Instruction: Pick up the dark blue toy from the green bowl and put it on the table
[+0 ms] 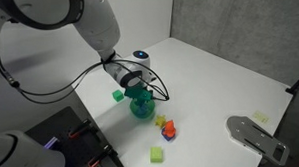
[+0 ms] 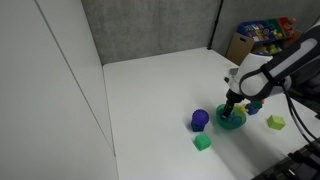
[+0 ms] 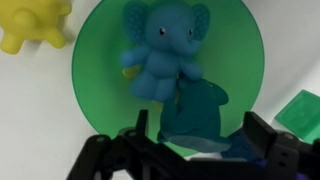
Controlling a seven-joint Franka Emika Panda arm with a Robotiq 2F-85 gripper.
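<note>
The green bowl [image 3: 100, 80] fills the wrist view and holds a light blue elephant toy [image 3: 160, 50] and the dark blue toy [image 3: 200, 105], a dark teal dolphin-like toy at the bowl's near side. My gripper [image 3: 197, 128] is lowered into the bowl, with one finger on each side of the dark blue toy. Small gaps show between toy and fingers, so it is open. In both exterior views the gripper [image 1: 140, 89] [image 2: 233, 104] stands straight over the bowl [image 1: 142, 111] [image 2: 232, 121] on the white table [image 1: 209, 71] [image 2: 150, 100].
A purple ball [image 2: 199, 119] and a green block [image 2: 202, 142] lie beside the bowl. Other green blocks [image 1: 118, 95] [image 1: 157, 153] [image 2: 276, 122], a red-orange-blue cluster [image 1: 168, 128], a yellow toy [image 3: 35, 25] and a grey object [image 1: 253, 135] lie nearby.
</note>
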